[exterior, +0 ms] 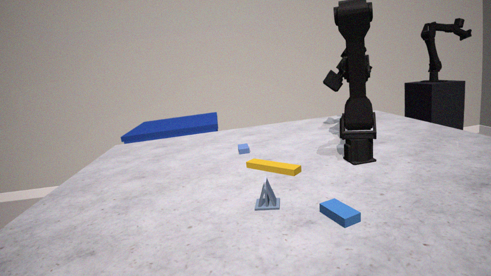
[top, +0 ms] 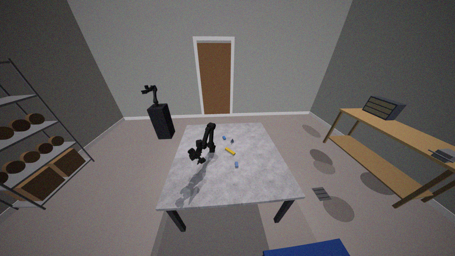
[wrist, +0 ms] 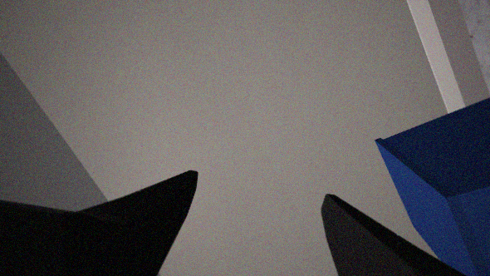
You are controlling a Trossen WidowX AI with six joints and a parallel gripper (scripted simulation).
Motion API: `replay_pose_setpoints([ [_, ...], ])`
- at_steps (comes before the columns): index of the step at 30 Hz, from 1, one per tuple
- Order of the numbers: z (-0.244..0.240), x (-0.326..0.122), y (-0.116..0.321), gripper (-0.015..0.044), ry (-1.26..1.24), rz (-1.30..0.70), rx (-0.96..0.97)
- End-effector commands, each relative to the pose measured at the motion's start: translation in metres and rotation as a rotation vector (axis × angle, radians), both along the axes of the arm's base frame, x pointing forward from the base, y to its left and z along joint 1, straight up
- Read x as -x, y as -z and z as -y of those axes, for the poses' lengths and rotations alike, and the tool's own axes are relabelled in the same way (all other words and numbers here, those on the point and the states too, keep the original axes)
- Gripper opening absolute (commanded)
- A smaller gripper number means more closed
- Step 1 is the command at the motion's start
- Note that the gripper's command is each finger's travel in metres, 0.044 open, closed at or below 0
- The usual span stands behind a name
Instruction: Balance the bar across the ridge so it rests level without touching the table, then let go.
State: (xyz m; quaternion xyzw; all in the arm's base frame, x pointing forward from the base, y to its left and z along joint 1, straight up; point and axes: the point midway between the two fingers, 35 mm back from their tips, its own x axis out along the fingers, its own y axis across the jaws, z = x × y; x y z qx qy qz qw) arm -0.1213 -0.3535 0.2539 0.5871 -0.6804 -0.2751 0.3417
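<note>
The yellow bar (top: 230,151) (exterior: 271,167) lies flat on the table (top: 254,178) (exterior: 163,236). The grey ridge (top: 232,141) (exterior: 270,197) stands upright on its small base, apart from the bar, with nothing on its top edge. In the exterior view it is nearer the camera than the bar. My gripper (wrist: 260,190) is open with nothing between its fingers. It hangs above the table on the left in the top view, away from bar and ridge. In the exterior view the arm mostly hides it.
One blue block (top: 223,137) (exterior: 339,212) lies beside the ridge. Another blue block (top: 236,164) (exterior: 243,148) lies on the bar's other side. A large blue object (top: 307,248) (exterior: 174,125) (wrist: 419,195) is beyond the table edge. A second arm (top: 155,95) (exterior: 431,50) stands on a black pedestal off the table.
</note>
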Motion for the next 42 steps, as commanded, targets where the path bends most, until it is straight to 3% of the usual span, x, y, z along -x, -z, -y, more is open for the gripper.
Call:
replay_pose_setpoints([
  [1,0.006,-0.009,0.003,0.0315,-0.012,-0.025,-0.026],
  [23,0.040,-0.111,0.045,0.0315,-0.237,-0.271,-0.274],
  [42,0.030,-0.213,0.081,0.0315,-0.521,-0.529,-0.456],
])
